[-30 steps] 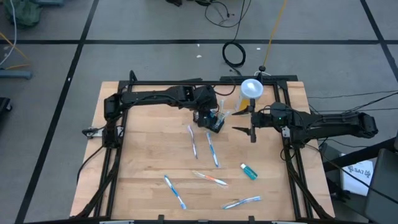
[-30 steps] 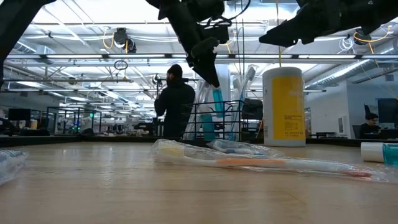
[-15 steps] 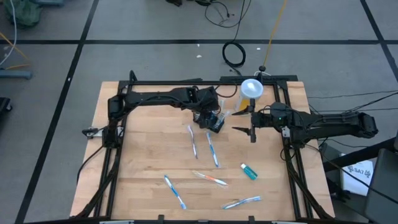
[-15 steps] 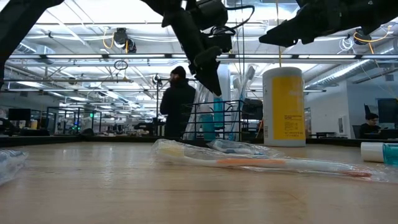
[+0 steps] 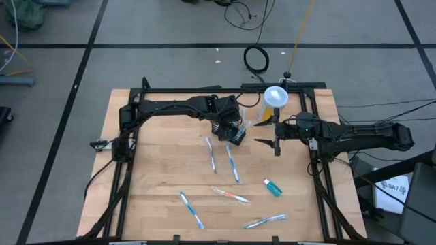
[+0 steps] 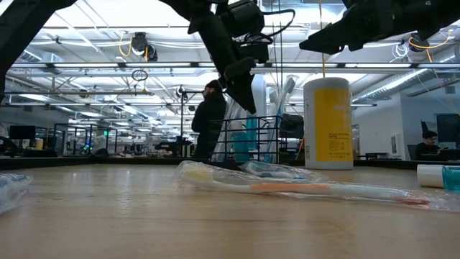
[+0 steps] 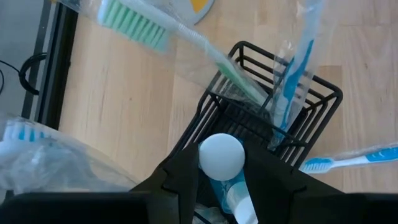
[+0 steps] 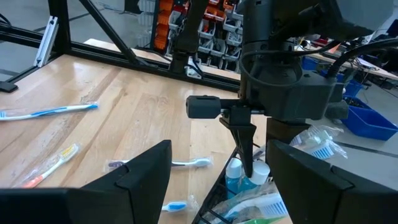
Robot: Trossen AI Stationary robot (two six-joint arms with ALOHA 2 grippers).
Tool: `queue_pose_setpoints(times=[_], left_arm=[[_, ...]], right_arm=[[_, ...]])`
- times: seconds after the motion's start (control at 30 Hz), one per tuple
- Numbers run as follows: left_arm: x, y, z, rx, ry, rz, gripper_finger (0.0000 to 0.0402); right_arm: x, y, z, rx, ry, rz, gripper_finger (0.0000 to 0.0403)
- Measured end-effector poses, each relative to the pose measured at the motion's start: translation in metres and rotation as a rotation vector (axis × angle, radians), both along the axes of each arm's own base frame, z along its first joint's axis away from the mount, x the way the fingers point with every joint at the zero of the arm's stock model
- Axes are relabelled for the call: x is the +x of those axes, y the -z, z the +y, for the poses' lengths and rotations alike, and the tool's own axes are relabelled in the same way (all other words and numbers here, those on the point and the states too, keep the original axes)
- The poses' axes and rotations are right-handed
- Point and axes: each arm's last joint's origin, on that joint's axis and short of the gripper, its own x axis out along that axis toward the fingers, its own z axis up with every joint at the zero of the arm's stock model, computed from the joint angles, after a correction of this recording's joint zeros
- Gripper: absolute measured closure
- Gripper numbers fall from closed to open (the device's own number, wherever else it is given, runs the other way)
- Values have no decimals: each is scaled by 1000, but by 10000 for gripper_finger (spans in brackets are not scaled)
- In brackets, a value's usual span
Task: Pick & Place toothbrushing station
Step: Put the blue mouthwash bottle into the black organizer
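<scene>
Little has moved on the table since a second ago: only the left gripper (image 5: pixel 234 129) has shifted slightly above the toothbrushing station (image 5: pixel 238 135) while its fingers spread, and a person (image 6: pixel 208 119) in the room behind has stepped sideways. That black wire basket stands upright near the table's far edge, just beside the yellow cup (image 6: pixel 328 122) with its white lid. Inside it are at least three wrapped toothbrushes and two blue tubes with white caps (image 7: pixel 221 154), one of which sits between the left gripper's parted fingers, apparently just released. On the other side of the basket the right gripper (image 5: pixel 276 145) hovers, wide open and empty. Several wrapped toothbrushes (image 5: pixel 234 165) and a small teal tube (image 5: pixel 273 187) lie nearer the table's front, so filling looks under halfway done.
</scene>
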Motion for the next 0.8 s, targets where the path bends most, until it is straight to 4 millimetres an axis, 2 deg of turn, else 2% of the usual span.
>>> queue_pose_setpoints(times=[0.8], left_arm=[[0,-1,0,13,21,3,272]], right_arm=[[0,0,0,0,0,0,147]])
